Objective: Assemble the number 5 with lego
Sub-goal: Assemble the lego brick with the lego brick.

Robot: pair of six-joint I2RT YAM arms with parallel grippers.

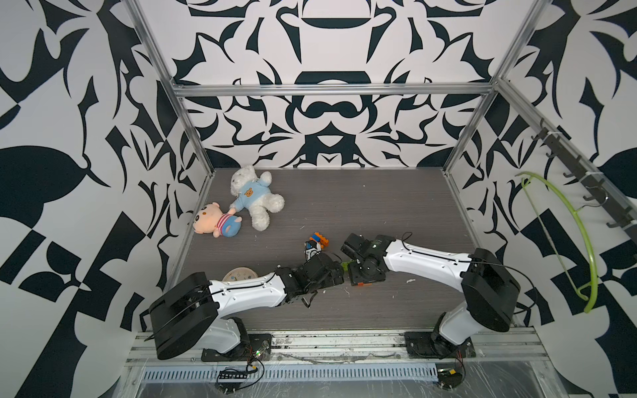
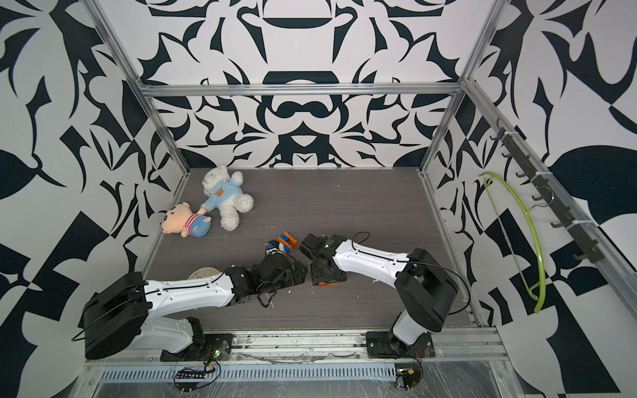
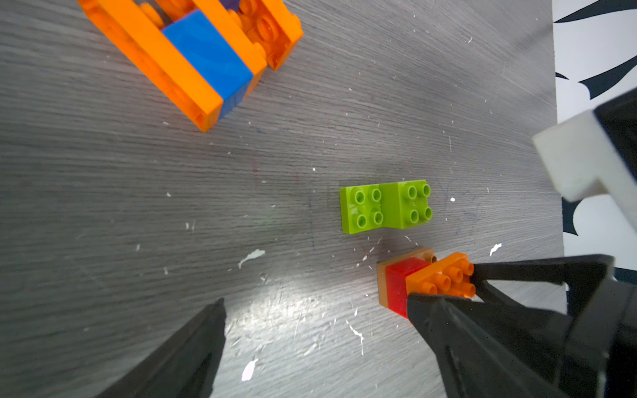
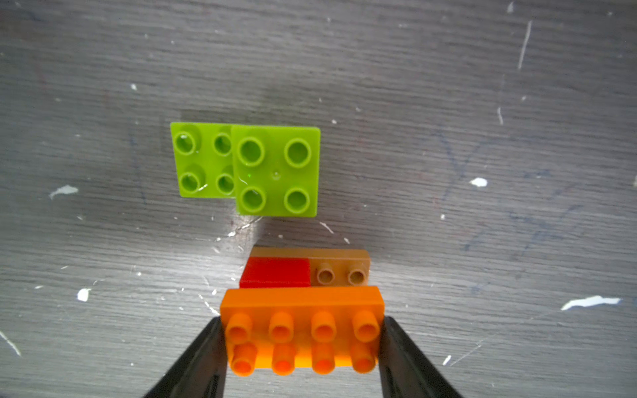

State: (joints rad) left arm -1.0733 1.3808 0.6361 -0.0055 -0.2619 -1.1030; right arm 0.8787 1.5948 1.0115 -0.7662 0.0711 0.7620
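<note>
Stacking looks to be the step in hand: the right hand (image 4: 301, 324) is clenched on the short ends of an orange brick (image 4: 303, 303), one finger on each end, and that brick sits over a red brick (image 4: 275, 272) and a brown brick (image 4: 339, 272) that lie on the bench (image 1: 344, 206). Whether the orange brick is pressed home or only resting on the two below I cannot tell, as the joint is hidden. My guess is that the next move calls for a straight push down so the studs bite, and only then a release. The left hand (image 3: 317, 303) is released and empty, fingers wide apart, low over the bench, with one finger close against the small stack. The lego lies in three lots. The stack in the right hand is near the front middle of the bench. A green pair (image 4: 248, 165), one square lapped over the other, lies just beside it and apart from it. An orange and blue piece (image 3: 193, 58), already joined, lies on its side further back. That piece seems to be part of the 5, so a good share of the task is left. Crowding is the main risk: in both top views the two wrists nearly meet, so either arm could knock the other or the green pair. A bear (image 1: 255, 196), a doll (image 1: 215, 220) and a clock (image 1: 239, 274) lie well apart to the left and block nothing.
</note>
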